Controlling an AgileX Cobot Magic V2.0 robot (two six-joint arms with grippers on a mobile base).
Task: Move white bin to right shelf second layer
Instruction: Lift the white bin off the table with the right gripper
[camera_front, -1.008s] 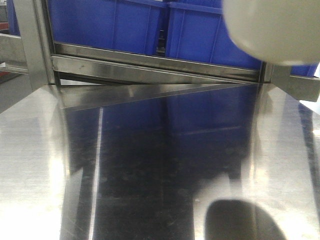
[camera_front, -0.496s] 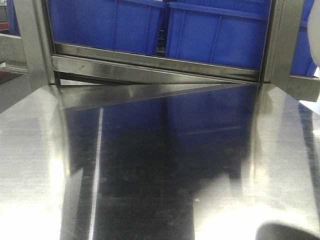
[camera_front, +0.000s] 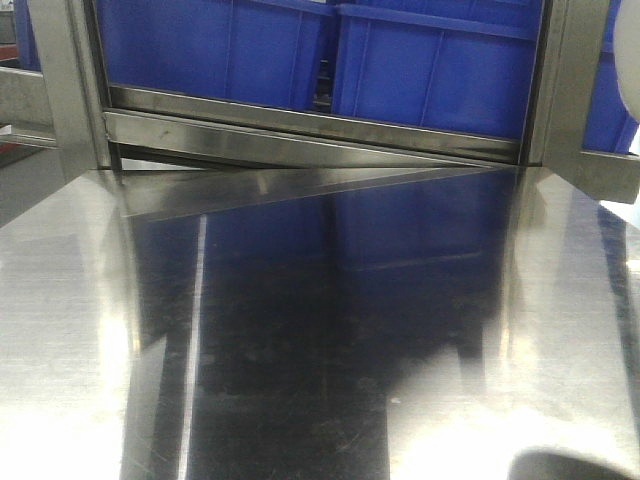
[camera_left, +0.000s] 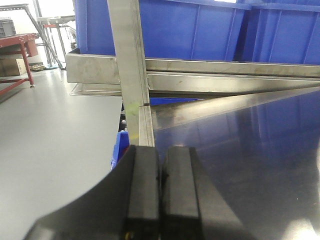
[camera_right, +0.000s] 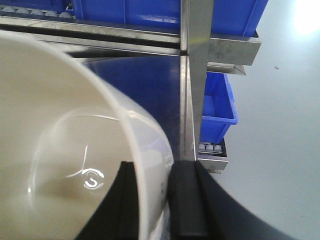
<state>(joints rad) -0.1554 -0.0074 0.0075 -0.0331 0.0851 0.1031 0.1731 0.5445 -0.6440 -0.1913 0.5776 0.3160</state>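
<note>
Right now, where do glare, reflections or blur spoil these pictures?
Front view: the steel tabletop mirrors the blue crates darkly, with white glare at its lower corners. Right wrist view: the white bin, pinched by the right gripper, shows small highlights; the floor is overexposed top right. Left wrist view: the shut left gripper is near-black, without detail.

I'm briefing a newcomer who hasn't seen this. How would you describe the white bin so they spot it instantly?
Start at the steel rack loaded with blue crates. In front of it, in the right wrist view, the white bin fills the lower left, its wall pinched by the right gripper. Unlike those rectangular crates, it is glossy cream-white with a curved rim.
</note>
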